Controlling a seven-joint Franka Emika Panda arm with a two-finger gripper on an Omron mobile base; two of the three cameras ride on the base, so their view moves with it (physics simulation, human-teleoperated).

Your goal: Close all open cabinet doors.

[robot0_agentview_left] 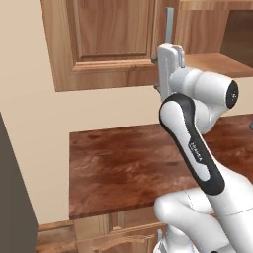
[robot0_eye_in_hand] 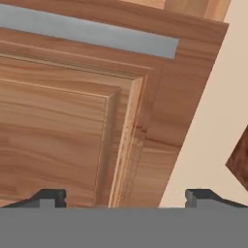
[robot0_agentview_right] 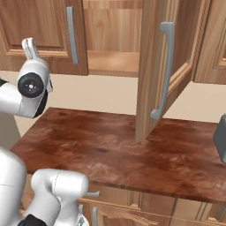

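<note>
My gripper (robot0_eye_in_hand: 126,197) is open, its two dark fingertips (robot0_eye_in_hand: 48,197) wide apart with nothing between them. It faces the left cabinet door (robot0_eye_in_hand: 63,135) from close by, below that door's grey bar handle (robot0_eye_in_hand: 87,31). This left door (robot0_agentview_right: 39,26) lies flat against the cabinet front, and my hand (robot0_agentview_left: 170,62) is at its lower right corner. To the right the cabinet's inside shelf (robot0_agentview_right: 112,59) is exposed. The right cabinet door (robot0_agentview_right: 148,66) stands swung out over the counter, edge-on, with its long grey handle (robot0_agentview_right: 165,70) facing me.
A dark reddish-brown wooden counter (robot0_agentview_left: 123,163) runs below the wall cabinets, with base cabinets (robot0_agentview_right: 132,212) underneath. A grey object (robot0_agentview_right: 220,137) stands on the counter's right edge. A tall dark body (robot0_agentview_left: 12,197) borders the left side.
</note>
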